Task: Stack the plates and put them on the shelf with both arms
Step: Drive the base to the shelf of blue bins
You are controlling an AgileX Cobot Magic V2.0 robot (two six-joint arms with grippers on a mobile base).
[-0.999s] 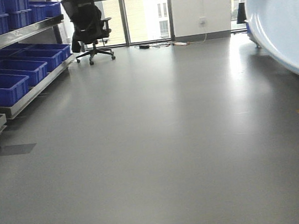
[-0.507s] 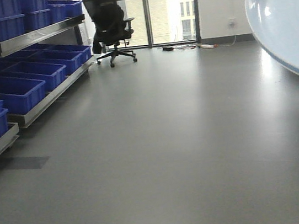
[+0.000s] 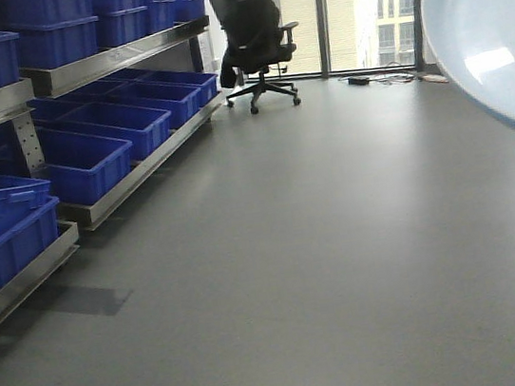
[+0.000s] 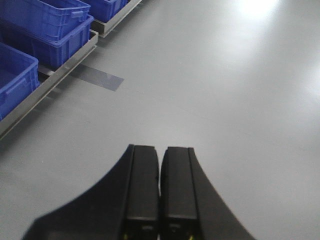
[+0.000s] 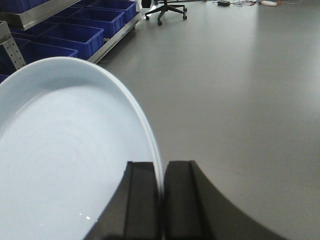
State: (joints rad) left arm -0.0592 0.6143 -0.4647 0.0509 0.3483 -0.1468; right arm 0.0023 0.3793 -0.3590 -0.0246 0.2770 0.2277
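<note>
Plate [image 5: 65, 165] rim sits clamped inside the right end effector [image 5: 161, 172].

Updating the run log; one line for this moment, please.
right gripper: jaws shut on plate rim | left gripper: jaws shut, empty | plate not on shelf

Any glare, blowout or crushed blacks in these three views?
Front view: windows backlit and overbright, white highlight on the plate, cropped at frame edge. Left wrist view: washed-out glare patch on the floor; left gripper dark, little detail. Right wrist view: evenly lit, tiny glints on the plate.
</note>
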